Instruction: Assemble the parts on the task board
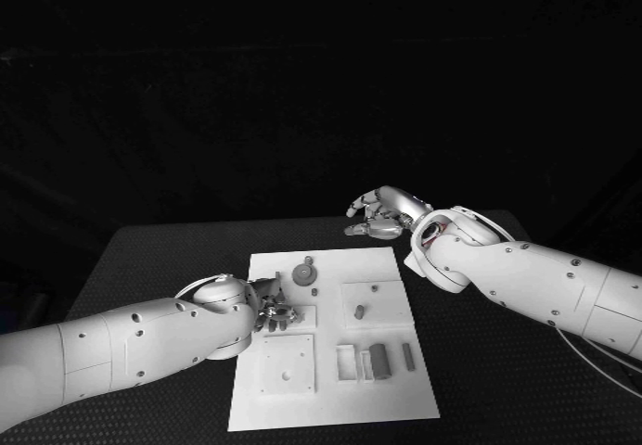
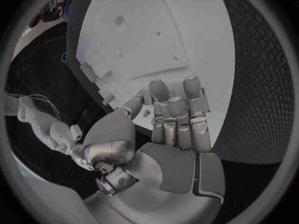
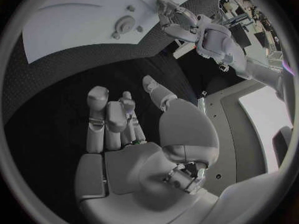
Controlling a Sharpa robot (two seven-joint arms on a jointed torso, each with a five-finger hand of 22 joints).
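The white task board [image 1: 335, 400] lies in the middle of the black table. On it are a round grey part [image 1: 306, 274], a small peg [image 1: 359, 312] and grey bars [image 1: 378, 360] lying flat near the front right. My left hand [image 1: 275, 311] hovers over the board's left side, fingers pointing down. In the left wrist view its fingers [image 2: 177, 117] lie side by side over the board [image 2: 143, 40], with a tiny grey piece [image 2: 146, 113] by the thumb tip; whether it is held is unclear. My right hand [image 1: 381, 213] hangs beyond the board's far edge, holding nothing [image 3: 124, 129].
A square plate with small holes [image 1: 287, 362] sits at the board's front left. Black table [image 1: 495, 371] surrounds the board on all sides. In the right wrist view the board [image 3: 74, 25] with the round part [image 3: 126, 24] lies ahead, the left hand [image 3: 187, 22] beside it.
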